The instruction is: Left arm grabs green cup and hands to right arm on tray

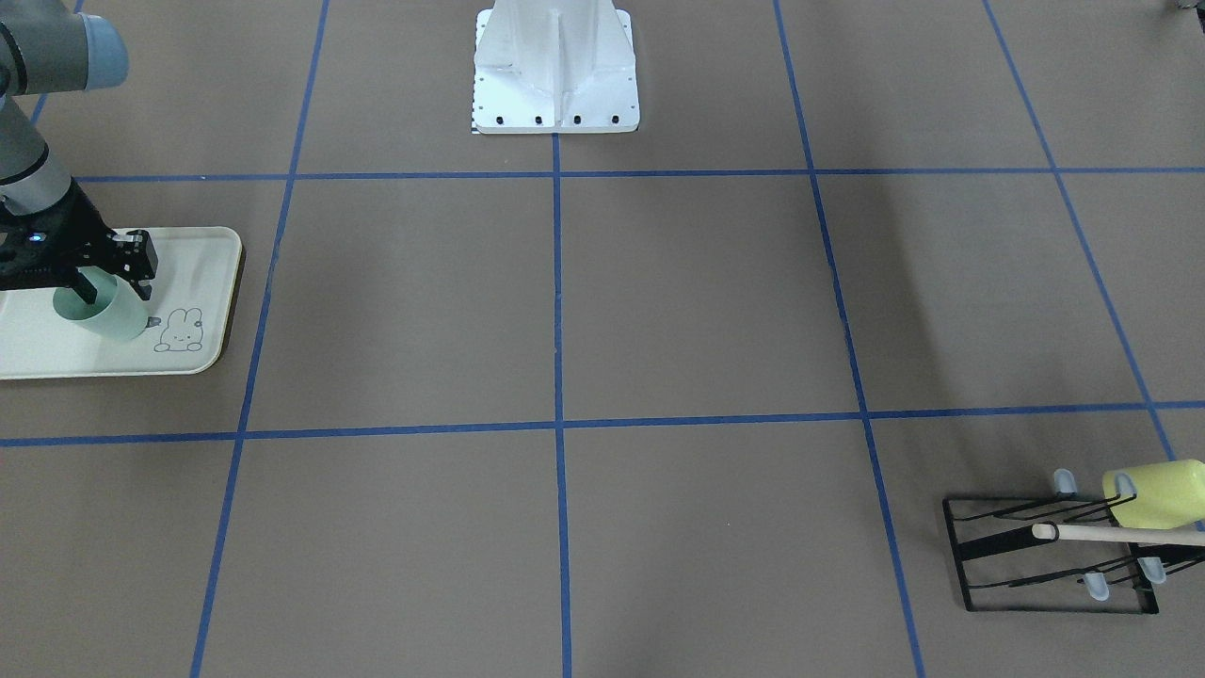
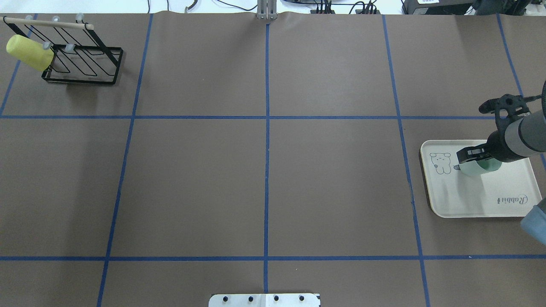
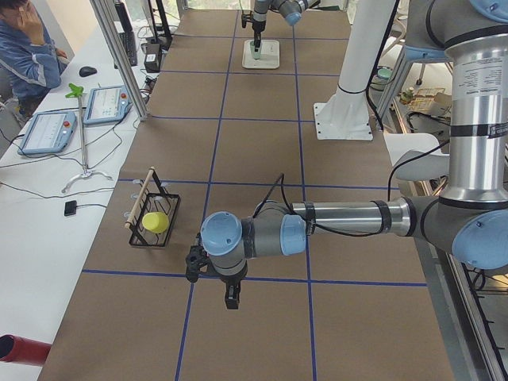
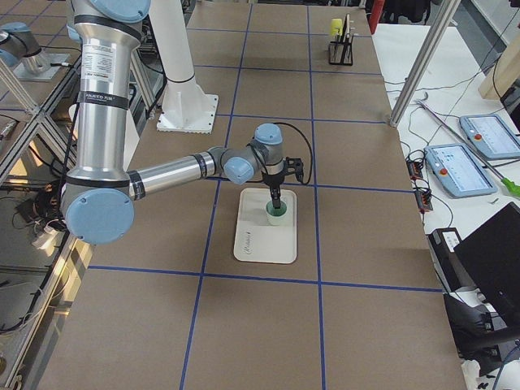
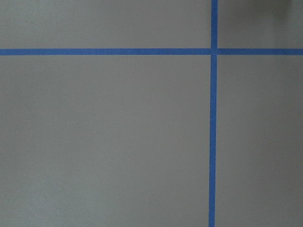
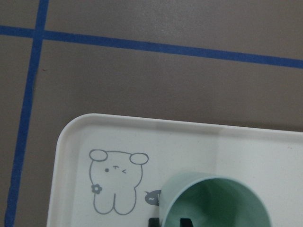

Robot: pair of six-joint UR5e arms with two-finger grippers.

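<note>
The pale mint-green cup (image 1: pixel 105 314) is over the cream tray (image 1: pixel 209 256), beside its bunny drawing. My right gripper (image 1: pixel 94 278) is opening around the cup's rim wall, one finger inside and one outside. The overhead view shows the same: gripper (image 2: pixel 472 156), cup (image 2: pixel 480 167), tray (image 2: pixel 469 200). The right wrist view shows the cup's open mouth (image 6: pixel 215 203) on the tray (image 6: pixel 94 137). I cannot tell whether the cup's base touches the tray. My left gripper (image 3: pixel 231 300) shows only in the exterior left view, low over bare table far from the tray; it is open.
A black wire rack (image 2: pixel 85 64) with a wooden rod holds a yellow-green cup (image 2: pixel 27 52) at the far corner on my left. The white robot pedestal (image 1: pixel 555 66) stands at mid-table. Blue tape lines divide the brown table top.
</note>
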